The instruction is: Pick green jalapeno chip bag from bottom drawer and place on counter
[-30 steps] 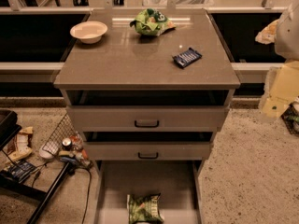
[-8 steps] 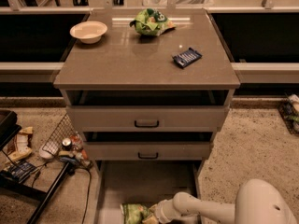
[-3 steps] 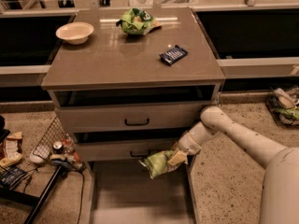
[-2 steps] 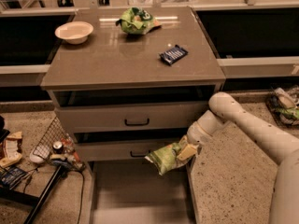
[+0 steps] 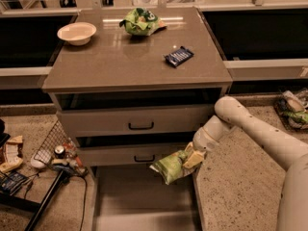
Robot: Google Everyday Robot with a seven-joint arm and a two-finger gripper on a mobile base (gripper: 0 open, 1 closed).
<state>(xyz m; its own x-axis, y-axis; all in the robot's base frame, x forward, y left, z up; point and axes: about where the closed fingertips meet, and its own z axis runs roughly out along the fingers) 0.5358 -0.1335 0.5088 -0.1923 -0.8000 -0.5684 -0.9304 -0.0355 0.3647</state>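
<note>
The green jalapeno chip bag point(image 5: 169, 166), pale yellow-green and crinkled, hangs in the air in front of the middle drawer, above the right side of the open bottom drawer point(image 5: 139, 201). My gripper point(image 5: 191, 158) is shut on the bag's right end, at the tip of the white arm that comes in from the lower right. The bottom drawer's flat floor shows nothing in it. The counter point(image 5: 125, 61) is the grey-brown slab above, well over the gripper.
On the counter stand a white bowl point(image 5: 76, 33) at the back left, a brighter green bunched bag point(image 5: 140, 21) at the back middle and a dark blue snack bar point(image 5: 178, 56) on the right. A wire basket with clutter point(image 5: 55, 153) lies on the floor at left.
Since the earliest frames the arm has reached into the bottom drawer and taken the bag. Over the last second the bag has risen slightly and shifted right with the gripper.
</note>
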